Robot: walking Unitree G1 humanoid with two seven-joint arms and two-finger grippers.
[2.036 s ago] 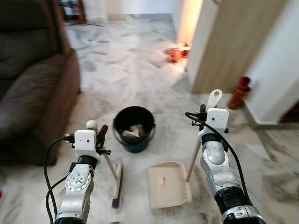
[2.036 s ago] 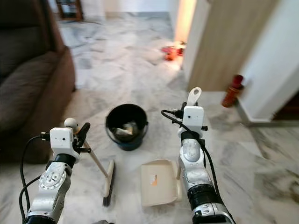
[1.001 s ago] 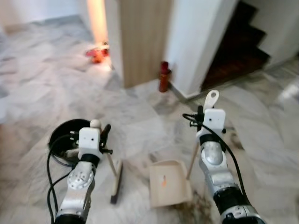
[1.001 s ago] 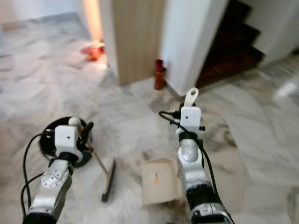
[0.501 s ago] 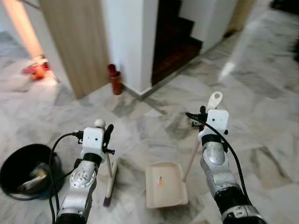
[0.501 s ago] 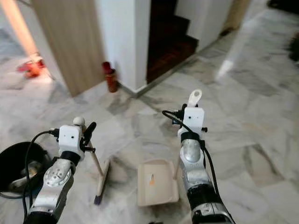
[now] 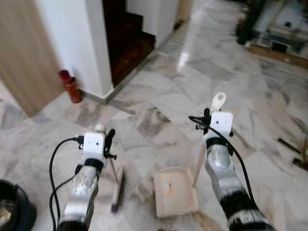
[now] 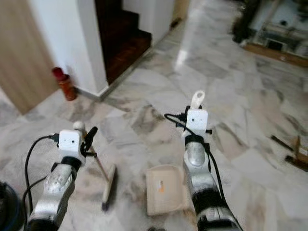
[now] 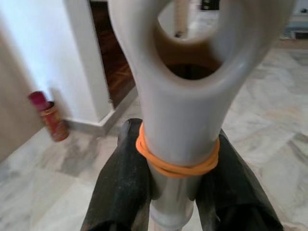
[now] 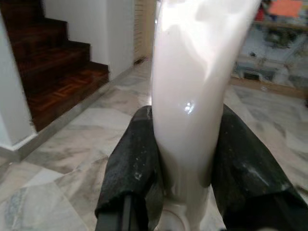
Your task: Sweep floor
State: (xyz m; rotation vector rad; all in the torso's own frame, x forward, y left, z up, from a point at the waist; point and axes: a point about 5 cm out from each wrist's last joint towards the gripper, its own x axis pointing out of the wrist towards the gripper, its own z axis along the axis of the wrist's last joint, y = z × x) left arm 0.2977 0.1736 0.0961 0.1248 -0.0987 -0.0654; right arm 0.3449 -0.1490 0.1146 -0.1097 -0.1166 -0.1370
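Left gripper [image 9: 175, 180]: clamped on the broom handle [image 9: 180, 125], one black finger [image 9: 120, 192] on each side of the pale shaft, just below an orange rubber band [image 9: 175, 161] wound round it (the wrist view shows the handle's hanging loop close up).
Broom [image 7: 115, 185]: held in front of the robot's left side; the shaft slants down from the gripper to the head [image 7: 117, 190], which rests on the marble floor [image 7: 159, 125].
Right gripper [image 10: 183, 178]: closed on the dustpan handle [image 10: 192, 91], a black finger [image 10: 132, 173] pressed to each side of the glossy cream shaft.
Dustpan [image 7: 174, 191]: cream tray flat on the floor just left of the right arm, beside the broom head but apart from it; its handle rises to the gripper and ends in a loop [image 7: 218, 101] above it.
Black bucket [image 7: 12, 211]: at the lower left edge of the head view, well apart from the broom.
Red canister [image 7: 70, 86]: on the floor by the foot of the white wall [image 7: 67, 38].
Stairs [image 7: 127, 38]: dark wooden steps rising behind that wall.
Far right: small dark pieces [image 7: 296, 154] lying on the floor (too blurred to tell what they are).
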